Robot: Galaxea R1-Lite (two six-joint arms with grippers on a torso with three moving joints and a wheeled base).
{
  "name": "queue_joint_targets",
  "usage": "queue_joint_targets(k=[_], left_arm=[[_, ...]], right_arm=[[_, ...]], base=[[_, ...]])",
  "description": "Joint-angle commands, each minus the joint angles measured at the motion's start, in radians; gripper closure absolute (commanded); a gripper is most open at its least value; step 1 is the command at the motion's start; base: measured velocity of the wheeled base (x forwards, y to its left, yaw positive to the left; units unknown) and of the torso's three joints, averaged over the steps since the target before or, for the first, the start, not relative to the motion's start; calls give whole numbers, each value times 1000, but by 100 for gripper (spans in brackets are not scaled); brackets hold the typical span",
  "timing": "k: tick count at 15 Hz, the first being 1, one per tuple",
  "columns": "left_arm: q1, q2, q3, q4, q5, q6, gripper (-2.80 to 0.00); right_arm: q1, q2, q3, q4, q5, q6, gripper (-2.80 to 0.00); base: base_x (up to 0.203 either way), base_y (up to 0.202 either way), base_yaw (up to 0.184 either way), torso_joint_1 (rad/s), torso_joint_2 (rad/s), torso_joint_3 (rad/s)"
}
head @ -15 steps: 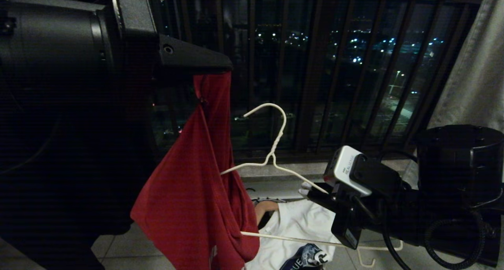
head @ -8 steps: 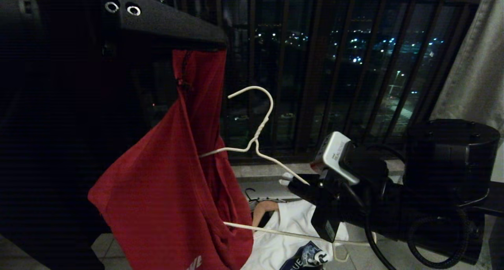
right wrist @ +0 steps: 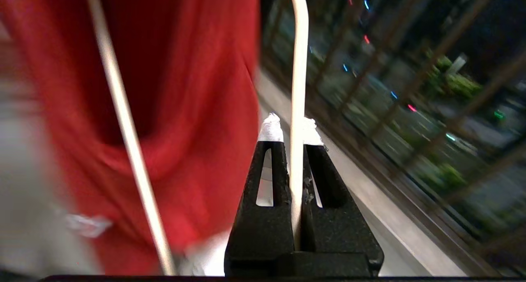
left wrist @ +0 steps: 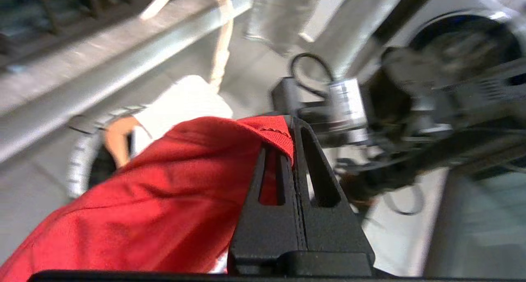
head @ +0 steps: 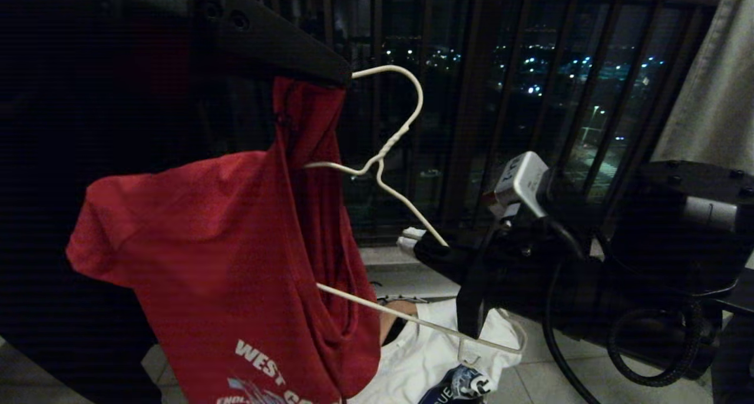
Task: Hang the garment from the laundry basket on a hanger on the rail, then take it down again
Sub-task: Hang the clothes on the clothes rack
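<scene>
Since a second ago your left gripper [head: 341,77] has drawn the red short-sleeved T-shirt with white "WEST" lettering [head: 235,262] up and outward, so more of its body and chest print now shows, and the thin white wire hanger [head: 383,156] has risen until its hook curves just beside the left fingertips. Your right gripper [head: 412,242] has climbed with it.

You have the left gripper clamped shut on a bunched fold of the red T-shirt; in the left wrist view the cloth's stitched hem [left wrist: 271,134] is pinched between the black fingers [left wrist: 263,216] and the rest of the shirt drapes away beneath them. In the head view the shirt hangs straight down from that pinch, one sleeve jutting toward your left.

Your right gripper is closed on the hanger's sloping shoulder wire; the right wrist view shows the wire [right wrist: 298,88] running up between the white-taped fingertips [right wrist: 271,130]. The hanger's far shoulder and bottom bar pass into the hanging red cloth, the bar emerging from the shirt's lower fold.

Below, on the tiled floor, a white T-shirt with a dark print [head: 424,357] lies heaped at the small round basket with a white woven rim [left wrist: 78,167]. Dark brown window railing bars [head: 471,98] stand behind.
</scene>
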Motion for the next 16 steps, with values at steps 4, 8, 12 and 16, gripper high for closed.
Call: queue_joint_targets(k=[4, 8, 12, 16], left_arm=[[-1, 50, -4, -53, 45, 26, 0], [-10, 60, 27, -132, 85, 23, 0], [-23, 52, 105, -256, 96, 19, 0], [-46, 72, 105, -260, 166, 23, 0]], right_arm=[[6, -41, 17, -16, 27, 49, 0], [43, -48, 16, -13, 45, 102, 0], [46, -45, -10, -14, 79, 136, 0], [47, -48, -23, -14, 87, 157, 0]], base=[[0, 0, 0, 0, 0, 0], [0, 0, 0, 0, 0, 0], [0, 0, 0, 0, 0, 0], [0, 0, 0, 0, 0, 0]])
